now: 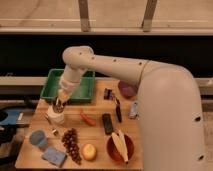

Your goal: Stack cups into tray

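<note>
The green tray (75,91) stands at the back left of the wooden table. The pale blue cup (36,138) stands near the front left corner. A small shiny object (54,132), possibly the metal cup, sits just right of and behind it. My gripper (59,105) hangs in front of the tray's left front corner, right above a white container (56,118). Something dark shows at the gripper's tip, and I cannot make out what it is.
A purple bowl (127,89) sits at the back right and a red-brown bowl (120,147) holding yellow food at the front right. Grapes (71,145), an orange fruit (90,151), a blue sponge (54,156), a red pepper (87,118) and a black remote (107,123) lie between them.
</note>
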`<state>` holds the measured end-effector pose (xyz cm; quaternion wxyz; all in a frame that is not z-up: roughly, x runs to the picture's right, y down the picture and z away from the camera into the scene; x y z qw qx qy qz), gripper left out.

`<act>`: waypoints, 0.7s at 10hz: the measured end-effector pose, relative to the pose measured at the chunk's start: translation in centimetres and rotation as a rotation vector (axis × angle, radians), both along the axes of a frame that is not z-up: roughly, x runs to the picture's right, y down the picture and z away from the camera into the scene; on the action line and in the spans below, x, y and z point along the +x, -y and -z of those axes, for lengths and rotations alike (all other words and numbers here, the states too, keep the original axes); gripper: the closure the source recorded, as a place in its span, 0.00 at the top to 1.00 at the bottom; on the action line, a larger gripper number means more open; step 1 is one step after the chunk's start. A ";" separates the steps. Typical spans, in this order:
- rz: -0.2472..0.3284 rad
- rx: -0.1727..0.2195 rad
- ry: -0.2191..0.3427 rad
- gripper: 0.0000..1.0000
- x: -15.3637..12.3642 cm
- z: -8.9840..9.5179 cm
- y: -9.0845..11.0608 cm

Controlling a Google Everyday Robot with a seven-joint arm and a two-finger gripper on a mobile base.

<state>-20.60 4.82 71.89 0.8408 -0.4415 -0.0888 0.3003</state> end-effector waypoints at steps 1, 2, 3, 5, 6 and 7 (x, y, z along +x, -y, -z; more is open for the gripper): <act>0.030 -0.001 0.023 0.00 -1.5 0.8 -0.8; 0.045 -0.006 0.044 0.00 -2.4 1.2 -1.3; 0.057 -0.014 0.064 0.00 -3.1 1.5 -1.8; 0.113 -0.041 0.123 0.00 -6.3 2.3 -3.6; 0.128 -0.042 0.125 0.00 -7.0 2.5 -4.2; 0.142 -0.049 0.125 0.00 -7.9 2.7 -5.1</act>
